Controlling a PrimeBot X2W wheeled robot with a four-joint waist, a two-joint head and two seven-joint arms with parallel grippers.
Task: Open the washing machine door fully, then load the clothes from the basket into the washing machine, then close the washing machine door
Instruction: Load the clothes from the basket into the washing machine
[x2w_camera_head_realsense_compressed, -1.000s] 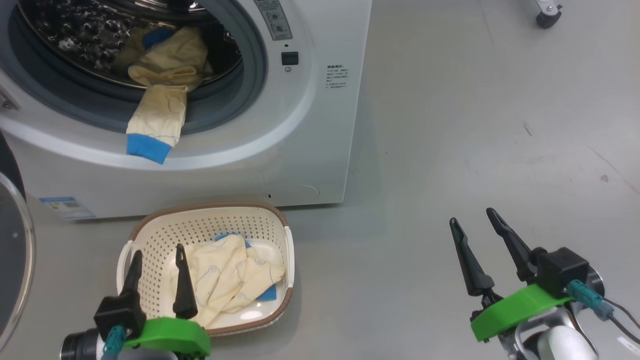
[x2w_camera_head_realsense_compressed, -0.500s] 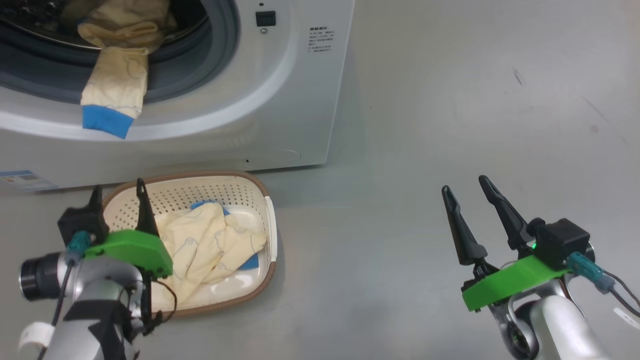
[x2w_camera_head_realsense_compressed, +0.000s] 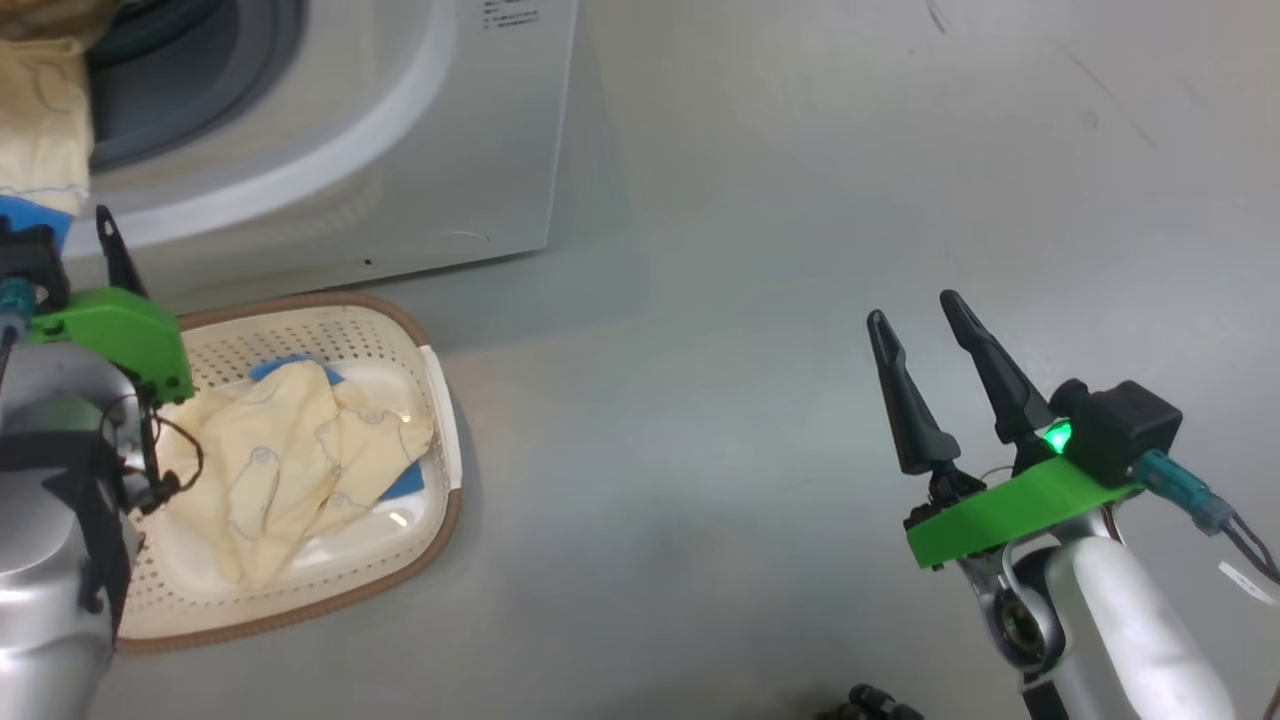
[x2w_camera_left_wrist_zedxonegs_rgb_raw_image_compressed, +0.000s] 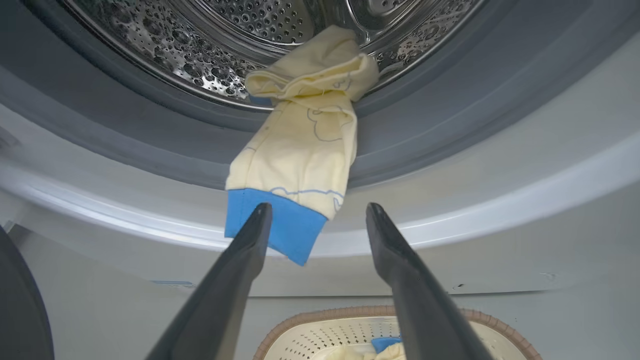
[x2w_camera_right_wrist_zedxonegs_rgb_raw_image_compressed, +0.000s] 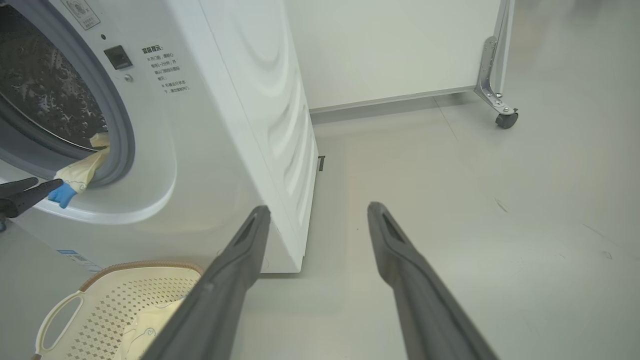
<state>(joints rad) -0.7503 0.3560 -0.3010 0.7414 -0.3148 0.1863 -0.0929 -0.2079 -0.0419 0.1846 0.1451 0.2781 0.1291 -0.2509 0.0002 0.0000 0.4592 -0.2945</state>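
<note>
Blue-cuffed clothes, just beyond left end effector

cream-yellow clothes, blue trim, white washing machine

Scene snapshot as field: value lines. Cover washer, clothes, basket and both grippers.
washer: drum opening uncovered
garment: partly in the drum, blue cuff hanging out over the gasket
basket: on the floor in front of the washer
clothes: cream bundle lying in the basket
left gripper: open, tips by the hanging cuff, contact unclear
right gripper: open, empty, over the floor to the right of the washer
</note>
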